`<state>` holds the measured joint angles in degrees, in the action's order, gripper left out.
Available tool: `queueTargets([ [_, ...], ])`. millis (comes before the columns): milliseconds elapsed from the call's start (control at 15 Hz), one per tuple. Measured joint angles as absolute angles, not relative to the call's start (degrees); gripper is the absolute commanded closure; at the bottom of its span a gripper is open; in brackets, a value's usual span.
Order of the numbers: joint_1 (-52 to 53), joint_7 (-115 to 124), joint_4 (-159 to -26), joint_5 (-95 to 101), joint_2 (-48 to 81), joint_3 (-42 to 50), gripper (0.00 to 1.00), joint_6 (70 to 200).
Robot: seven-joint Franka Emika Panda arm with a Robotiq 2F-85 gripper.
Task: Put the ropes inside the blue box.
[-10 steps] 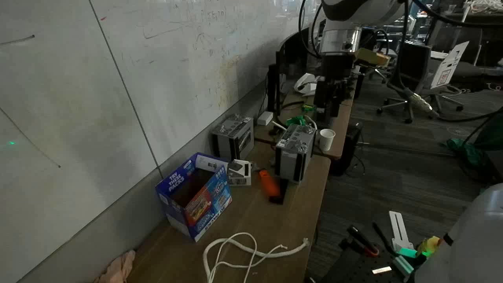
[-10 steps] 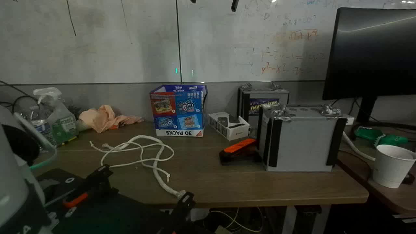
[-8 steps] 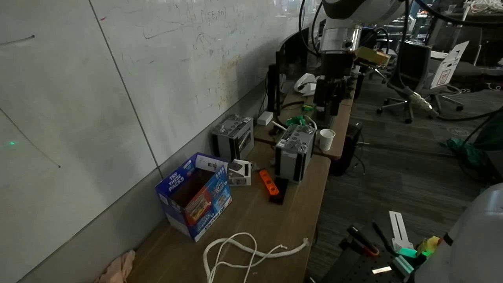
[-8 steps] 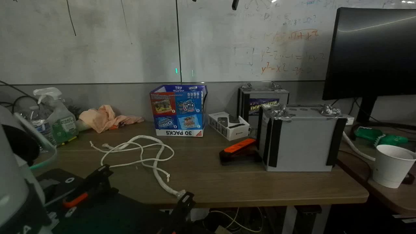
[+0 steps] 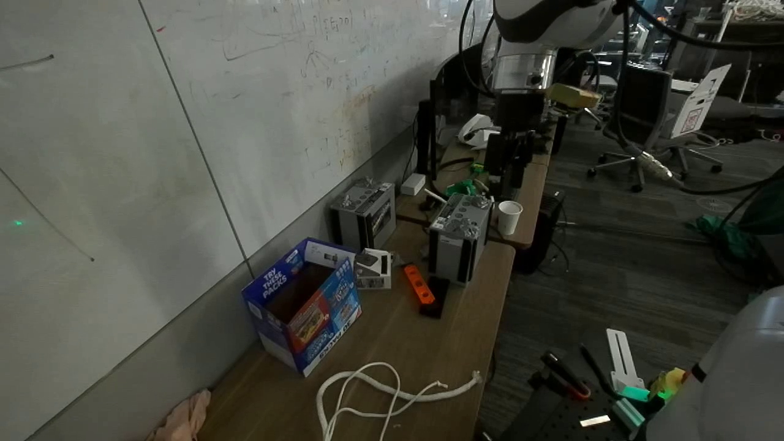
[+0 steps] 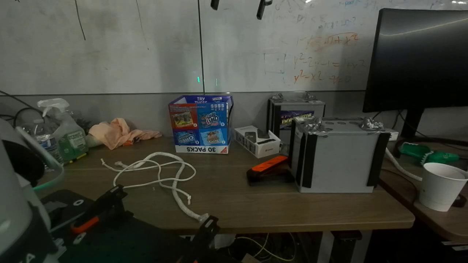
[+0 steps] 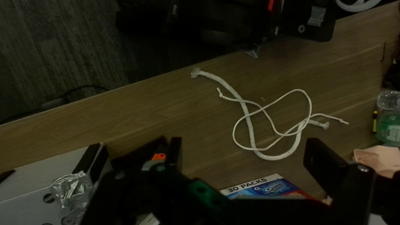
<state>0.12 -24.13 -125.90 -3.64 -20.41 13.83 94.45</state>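
A thick white rope (image 7: 272, 157) and a thin white rope (image 7: 310, 107) lie loosely tangled on the wooden table. Both exterior views also show the thick rope (image 5: 453, 394) (image 6: 178, 198) and the thin rope (image 5: 367, 414) (image 6: 193, 170). The blue box (image 5: 337, 300) stands open-topped against the whiteboard wall; it also shows in an exterior view (image 6: 202, 126) and partly in the wrist view (image 7: 275, 187). My gripper (image 7: 243, 142) is open and empty, high above the table. It hangs in an exterior view (image 5: 507, 177); only its fingertips show at the top edge in an exterior view (image 6: 237, 7).
A small white box (image 6: 257, 140), an orange and black tool (image 6: 268, 166) and two grey battery-like cases (image 6: 340, 160) (image 6: 296, 109) stand beside the blue box. A paper cup (image 6: 442, 186), peach cloth (image 6: 119, 133) and spray bottle (image 6: 67, 128) are near the ends.
My gripper has come down slightly and shifted a little left in both exterior views; more of its fingertips now shows at the top edge. The ropes and box have not moved.
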Motion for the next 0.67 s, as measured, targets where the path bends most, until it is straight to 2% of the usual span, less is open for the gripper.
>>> queueTargets([
  [667,4.4,-19.6,-141.0,-4.4,-13.8,1.5,0.0,120.2],
])
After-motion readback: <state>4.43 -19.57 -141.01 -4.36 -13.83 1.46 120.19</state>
